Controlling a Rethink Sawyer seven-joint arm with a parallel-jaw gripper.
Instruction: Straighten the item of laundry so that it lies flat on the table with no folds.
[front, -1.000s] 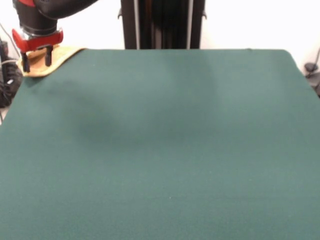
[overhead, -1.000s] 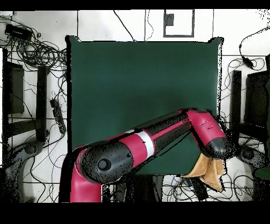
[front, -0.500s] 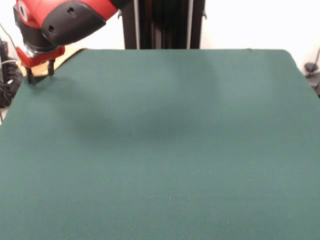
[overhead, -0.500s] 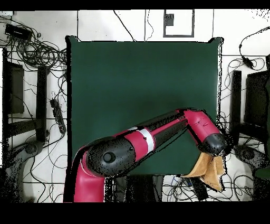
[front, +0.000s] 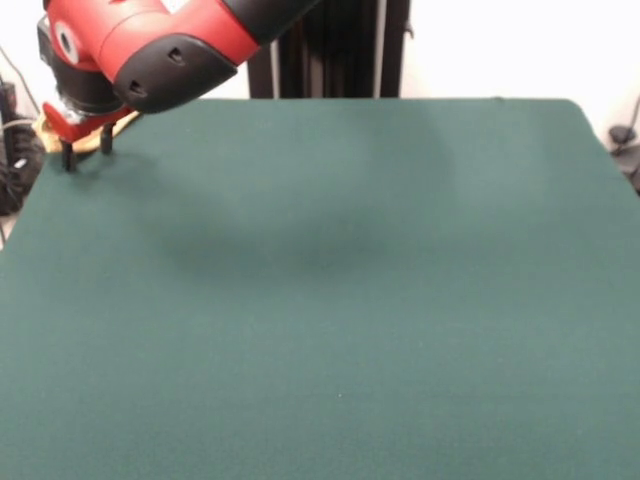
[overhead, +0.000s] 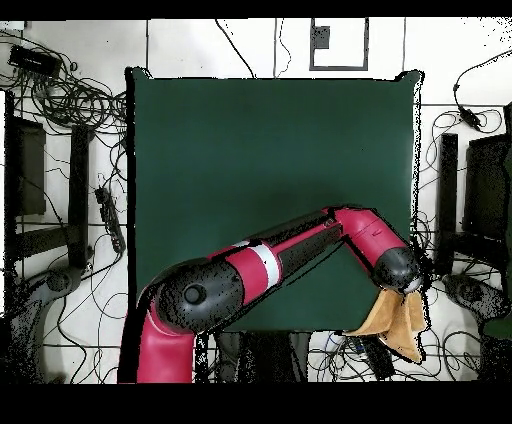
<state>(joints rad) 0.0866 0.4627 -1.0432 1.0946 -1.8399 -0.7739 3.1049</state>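
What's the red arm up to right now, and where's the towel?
End effector open, over the table corner. Towel bunched at that corner, mostly hanging off the edge, not flat. Nothing else on the table.

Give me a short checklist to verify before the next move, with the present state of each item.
1. Tool is at the towel: ok. It stands at the table's corner, beside the orange-tan towel.
2. Tool is open: ok. Two dark fingers show apart in the front view.
3. Towel lies on the green table: not ok. In the overhead view most of it hangs past the table's corner.
4. Towel is flat with no folds: not ok. It looks bunched and draped.
5. Tool has hold of the cloth: not ok. The arm covers the contact in the overhead view, but the front view shows the fingers open.
6. Other things lie on the table where the towel would spread: ok, none show.
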